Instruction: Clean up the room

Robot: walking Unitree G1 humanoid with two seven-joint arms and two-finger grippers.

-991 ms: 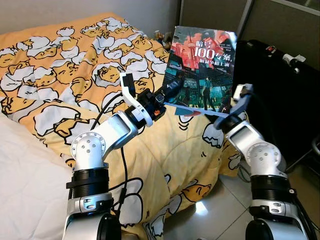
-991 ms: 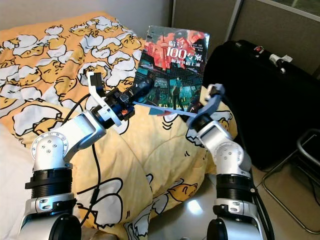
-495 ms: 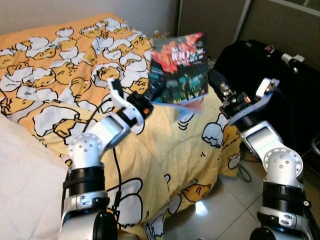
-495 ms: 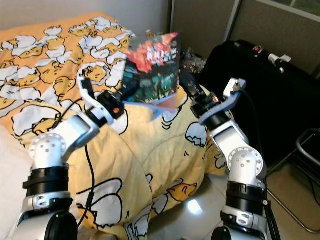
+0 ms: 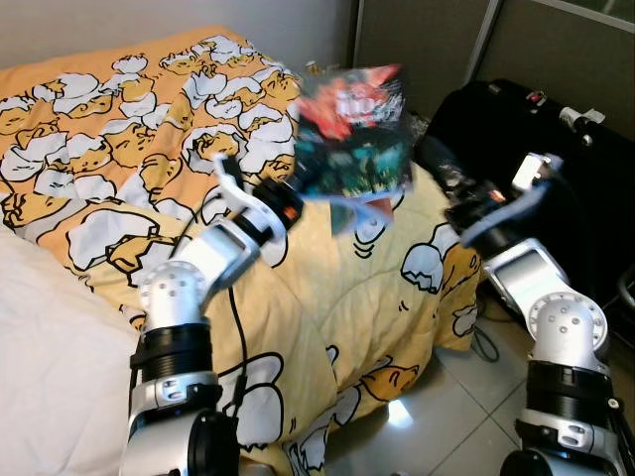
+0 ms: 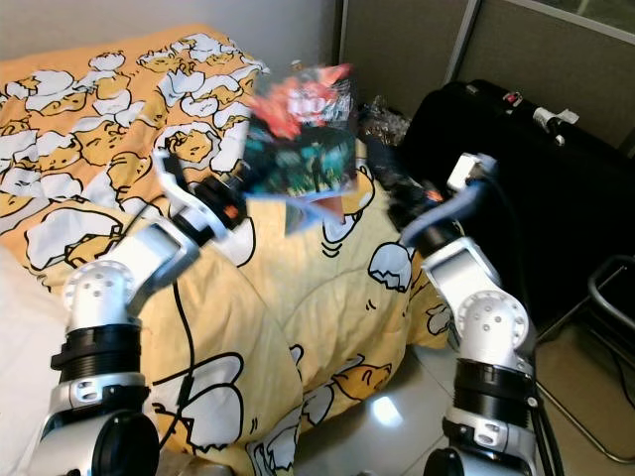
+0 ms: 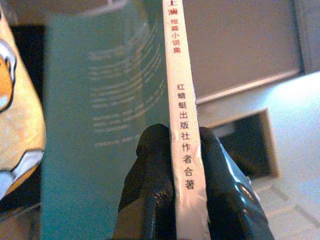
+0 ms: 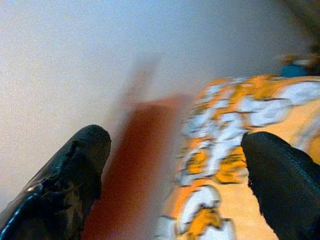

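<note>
Above yellow duvet [image 5: 119,129]: book [image 5: 352,134] pinched at spine by left gripper [image 7: 175,150]; right gripper [image 8: 175,165] spread wide, holding nothing, near suitcase [image 5: 556,159].

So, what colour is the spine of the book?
White, with red and black print; the book shows it best in the left wrist view.

book [image 5: 354,129] above bed [image 5: 119,129]; suitcase [image 5: 556,169] right

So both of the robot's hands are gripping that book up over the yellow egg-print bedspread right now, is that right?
Not quite. The left hand alone grips the book, its fingers pinched on either side of the white spine in the left wrist view. The right hand is open with nothing between its fingers in the right wrist view, and sits off to the book's side. The book is indeed up over the yellow egg-print bedspread.
</note>
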